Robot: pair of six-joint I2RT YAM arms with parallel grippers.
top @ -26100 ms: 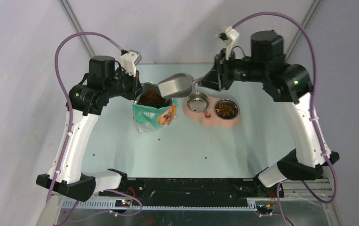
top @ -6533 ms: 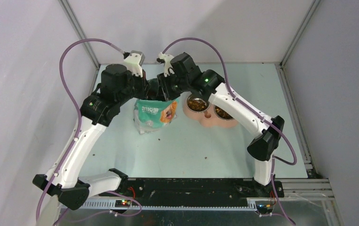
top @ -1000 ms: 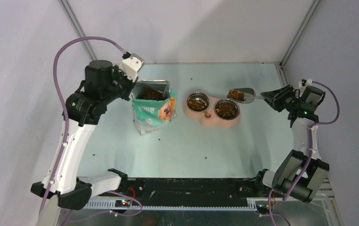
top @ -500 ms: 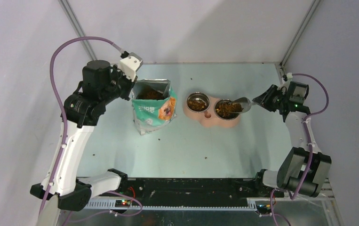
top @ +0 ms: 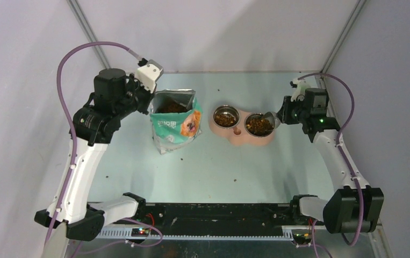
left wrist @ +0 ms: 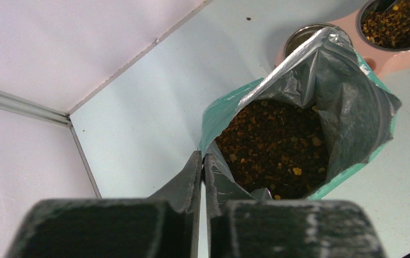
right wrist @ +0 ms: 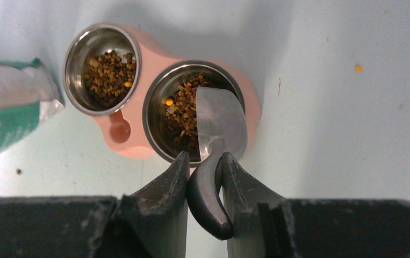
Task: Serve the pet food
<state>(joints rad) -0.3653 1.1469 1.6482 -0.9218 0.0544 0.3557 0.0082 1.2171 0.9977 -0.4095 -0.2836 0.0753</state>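
The pet food, brown kibble, lies in the open teal bag [left wrist: 278, 145], in the left steel bowl [right wrist: 106, 75] and in the right steel bowl [right wrist: 184, 115] of the pink double feeder [top: 240, 134]. My left gripper [left wrist: 203, 161] is shut on the rim of the bag [top: 174, 121] at its near left edge, holding it open. My right gripper [right wrist: 205, 161] is shut on the dark handle of the grey metal scoop [right wrist: 221, 121], whose bowl is tipped over the right bowl's near rim. No kibble shows in the scoop.
Loose kibble pieces lie scattered on the pale green table, one orange piece in the right wrist view [right wrist: 357, 68] and some in front of the bag [top: 181, 158]. Grey walls and metal frame rails close off the back and sides.
My right gripper has swung the scoop from beside the feeder to over the right bowl and tipped it; the kibble it carried is gone from it. The left arm and bag have stayed put.
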